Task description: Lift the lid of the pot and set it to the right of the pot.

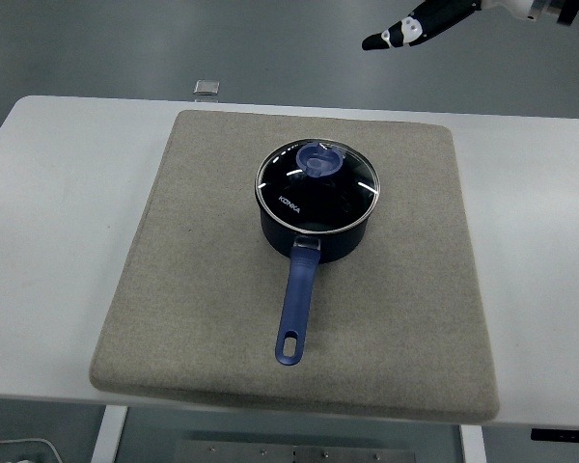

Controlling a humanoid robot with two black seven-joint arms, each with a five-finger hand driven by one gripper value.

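Nearest you: table (48,289), white, near edge along the bottom, w/ a grey mat (203,309) laid square over most of it. The mat likely serves as a non-slip, scratch-safe base for the cookware.

Mid-mat: pot (317,231), dark blue, upright. Its handle (296,309) points toward you, hanging hole at the near end. The handle takes up the space in front, so ground to the right of the pot stays bare mat, and that is where the lid is due to go.

Lid (317,186): glass w/ metal rim, seated flat on the pot, not yet lifted. Its knob (317,160), blue, sits toward the far side of the lid and is the obvious grip point. Nothing touches it.

Far edge of table: small square item (206,88), identity unclear, well apart from the pot.

Beyond that, top right: right hand (434,21), high up, well apart from the lid, holding nothing. Only part of it shows, w/ fingers (391,40) stretched out leftward, not curled. Judgement: approach stage only, and you must bring the hand down over the knob before any grasp.

Left arm: not in view.
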